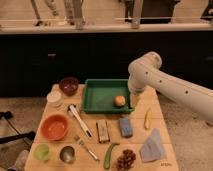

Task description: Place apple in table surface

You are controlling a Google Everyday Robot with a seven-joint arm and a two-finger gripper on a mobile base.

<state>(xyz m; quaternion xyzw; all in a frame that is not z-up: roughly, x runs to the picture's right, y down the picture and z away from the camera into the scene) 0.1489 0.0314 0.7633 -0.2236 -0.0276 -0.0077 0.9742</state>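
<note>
The apple (119, 101), small, round and yellow-orange, lies inside the green tray (95, 100) near its right front corner. The tray stands at the back of the light tan table surface (113, 121). My gripper (133, 96) hangs from the white arm that reaches in from the right. It is high above the table, just right of the apple and well above it. It does not touch the apple.
On the table stand a dark red bowl (69, 85), a white cup (54, 97), an orange bowl (54, 126), a green cup (42, 151), a metal cup (67, 153), a spatula (80, 120), a blue sponge (126, 126), a corn-like item (147, 119), grapes (126, 160) and a grey cloth (152, 146).
</note>
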